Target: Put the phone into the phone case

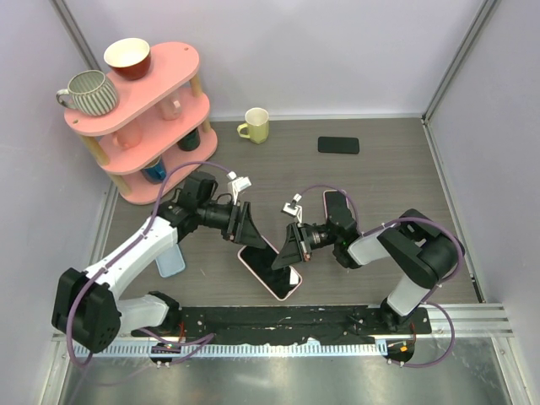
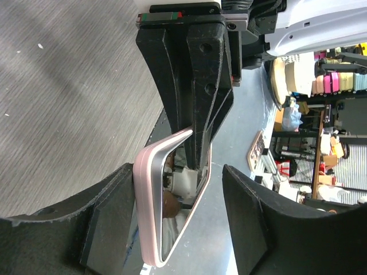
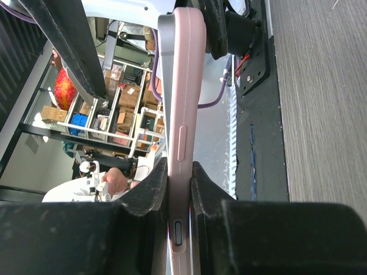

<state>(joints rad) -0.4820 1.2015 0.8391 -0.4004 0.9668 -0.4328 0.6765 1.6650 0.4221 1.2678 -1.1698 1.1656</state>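
**Item:** phone (image 1: 272, 268) in pink case (image 3: 186, 86), apparently not fully seated.

**Right jaws:** pinched across both, front and back.

**Left jaws:** spread, with the opposite corner between them and one jaw just beside the pink rim.

**Handling note:** press the loose corner home evenly, with the right pinch firm and clear of the unseated rim.

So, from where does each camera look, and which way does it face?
Top external: above and behind the robot, facing down onto the table; left gripper and right gripper show, meeting at the phone.
Left wrist: on the left wrist, facing along its open fingers to the phone's pink edge.
Right wrist: on the right wrist, facing along fingers clamped on the phone.
Shared: the phone.
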